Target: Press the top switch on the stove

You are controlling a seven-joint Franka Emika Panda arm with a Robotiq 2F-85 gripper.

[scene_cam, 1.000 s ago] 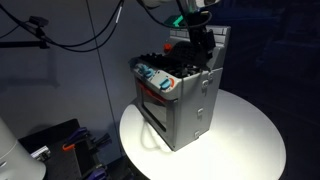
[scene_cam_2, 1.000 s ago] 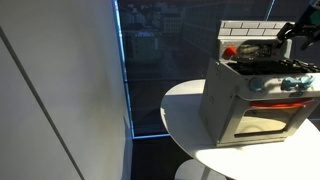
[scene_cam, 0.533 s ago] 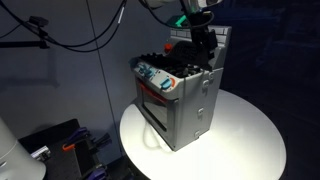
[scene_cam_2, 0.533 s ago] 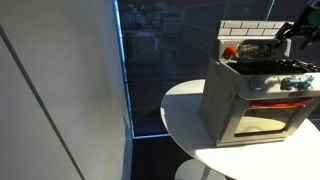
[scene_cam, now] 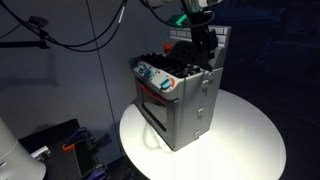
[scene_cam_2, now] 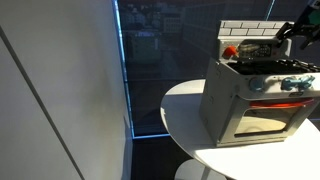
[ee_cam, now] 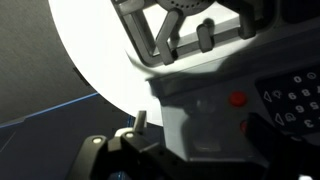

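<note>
stove (scene_cam: pixel 185 100) standing upright on the round white bench (scene_cam: pixel 250 135)
oven door (scene_cam: pixel 155 105) is facing the bench edge, bare bench lying beside; tool (scene_cam: pixel 205 45) is hovering over its back top, grip impossible to tell.

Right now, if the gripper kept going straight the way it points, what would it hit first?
Most likely the stove: the gripper points down at its dark top, near the brick-patterned back wall. Depth is unclear, so I cannot tell the exact spot.
</note>
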